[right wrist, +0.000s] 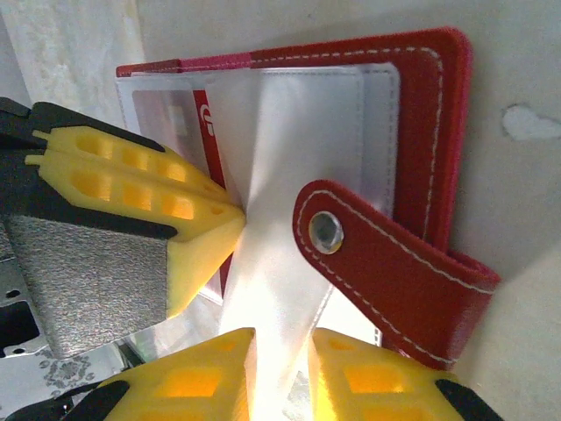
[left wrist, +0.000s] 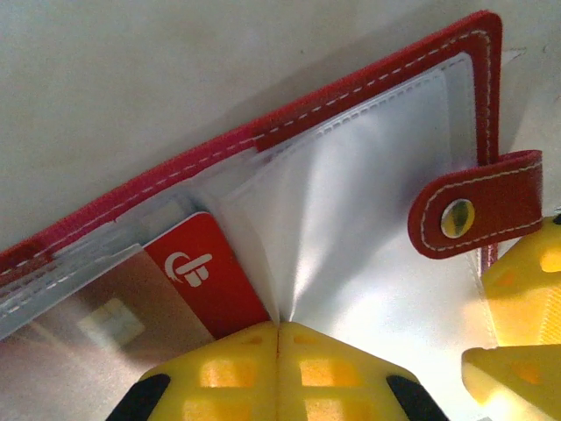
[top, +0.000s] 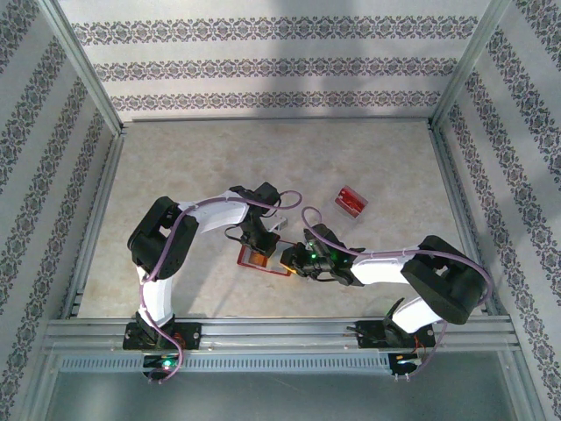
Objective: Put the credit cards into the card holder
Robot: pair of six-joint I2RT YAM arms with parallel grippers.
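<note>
- The card holder (top: 263, 260) lay open on the bench (top: 184, 175), near the middle towards the near edge, between the tips of the two arms.
- In the left wrist view the card holder (left wrist: 368, 96) showed its red stitched border, with the greyish clear sleeves fanned up from the inside.
- The clasp tab (left wrist: 478, 215) folded in over the outer edge, and its metal snap stud (left wrist: 457, 217) faced up.
- One credit card (left wrist: 209, 274), red with a white logo, sat inside a sleeve on the holder's left half. Its lower part was veiled by the cloudy plastic.
- The right wrist view showed the same credit card (right wrist: 209, 118) as a red strip behind the sleeve, just beside the left gripper's tip.
- The left gripper (left wrist: 279, 338) had its jaws pressed together. The crease of a clear sleeve (left wrist: 351, 254) ran straight into the seam between them, so they pinched that leaf.
- From the right wrist the left gripper (right wrist: 232, 224) came in from the side, and its yellow tip touched the sleeve's fold.
- The right gripper (right wrist: 283, 346) held its jaws narrowly apart, with a translucent sleeve leaf standing in the gap between the yellow fingers (right wrist: 359, 377).
- The red clasp tab (right wrist: 386, 263) lay just beside those fingers.
- In the left wrist view the right gripper (left wrist: 501, 338) sat at the holder's outer edge, just under the tab.
- From above, the left gripper (top: 261, 240) and the right gripper (top: 294, 259) met over the holder, almost touching.
- A small glossy red rectangle (top: 351, 202) lay on the bench well apart, farther out and to the right. Whether it was cards could not be told from there.
</note>
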